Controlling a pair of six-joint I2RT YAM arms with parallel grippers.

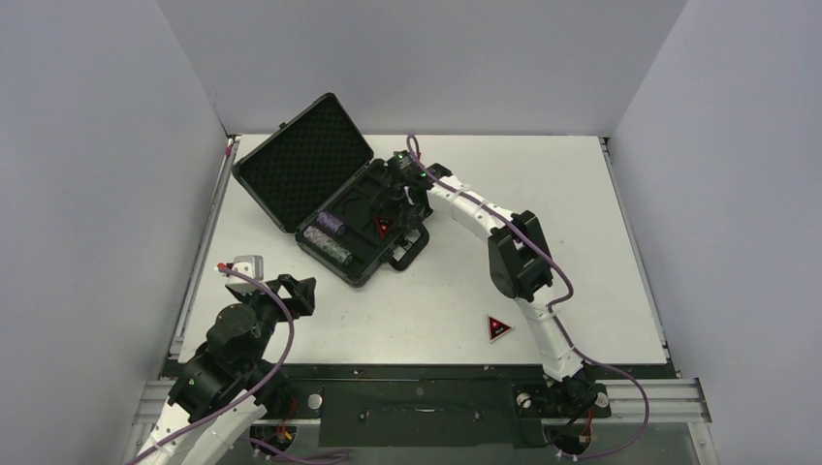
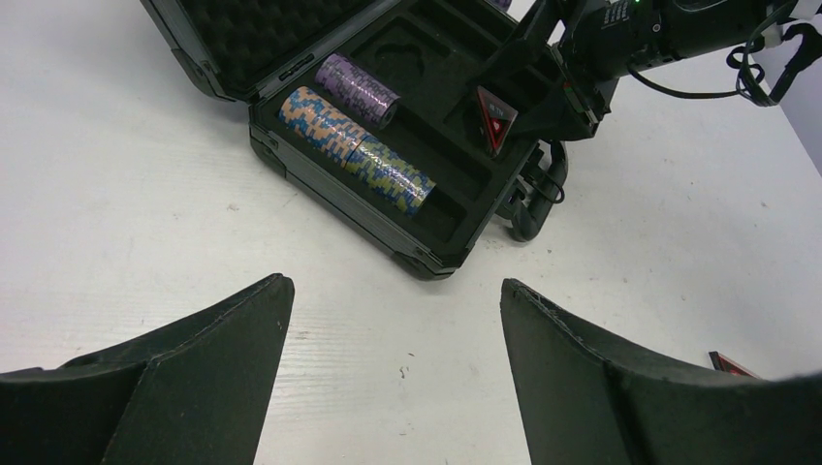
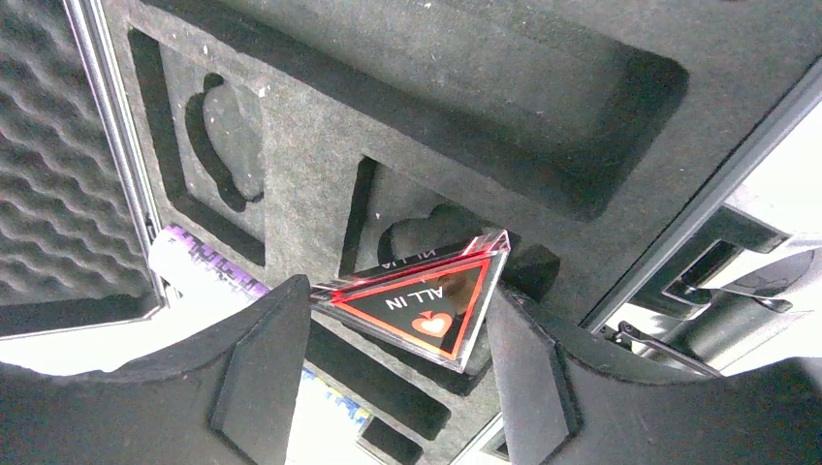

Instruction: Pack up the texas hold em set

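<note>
Right wrist: right gripper (image 3: 394, 327) pinches token (image 3: 426, 305) by edges over foam recess (image 3: 412, 237); left gripper (image 2: 395, 305) apart.

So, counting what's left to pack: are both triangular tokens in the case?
No, one token lies on the table beside the right arm, outside the case.

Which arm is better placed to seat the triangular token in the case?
Right: the right gripper holds the token over the open case; the left gripper sits open and empty, short of it.

There is one black hard briefcase with foam lining (image 1: 300, 160), three cylindrical chip stacks (image 2: 357, 89) lying on their sides, and two red-and-black triangular tokens (image 1: 499, 327).
</note>
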